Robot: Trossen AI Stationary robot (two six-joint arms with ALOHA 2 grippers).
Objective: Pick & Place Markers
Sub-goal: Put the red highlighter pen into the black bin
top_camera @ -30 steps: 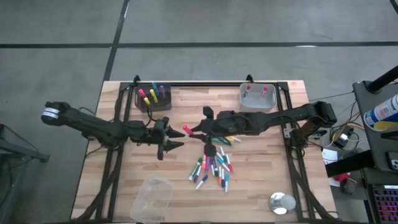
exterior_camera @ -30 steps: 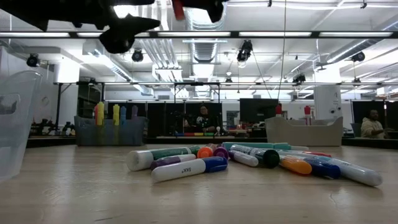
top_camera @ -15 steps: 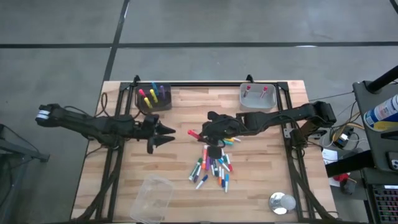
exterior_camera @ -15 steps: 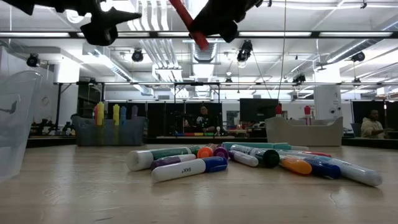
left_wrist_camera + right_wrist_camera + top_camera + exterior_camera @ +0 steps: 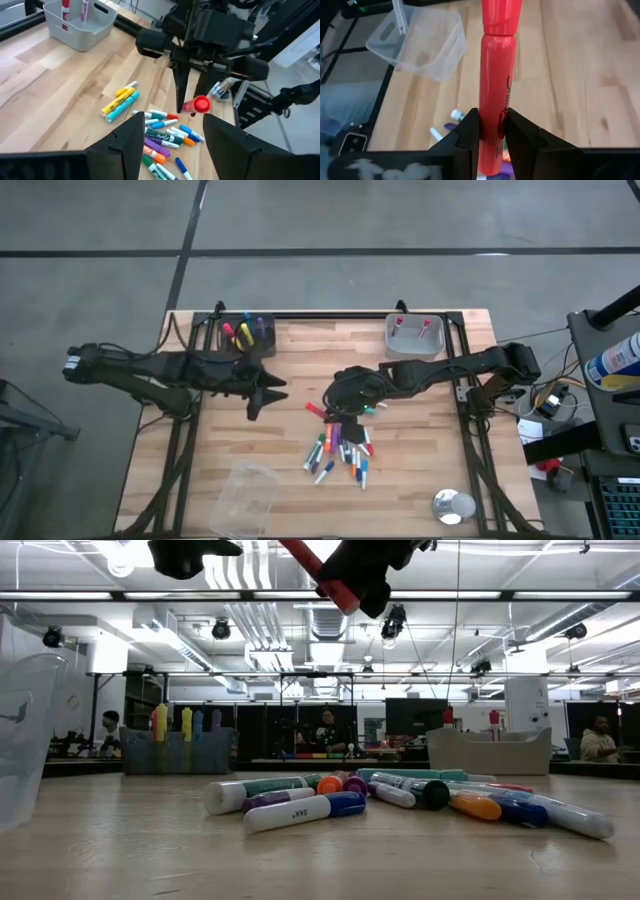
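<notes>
The right tool grips a red marker above the table, just beside the marker pile. The left tool, spread wide, faces it; close squarely on the free end before the right lets go.

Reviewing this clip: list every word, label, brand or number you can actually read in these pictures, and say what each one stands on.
None can be read for certain.
Red marker clamped in the right gripper: dark script along the barrel, too blurred to read.
White-barrelled marker with a blue cap lying on the wooden table: short dark print, too small to read.
Loose markers in the left wrist view: barrel print, unreadable.
</notes>
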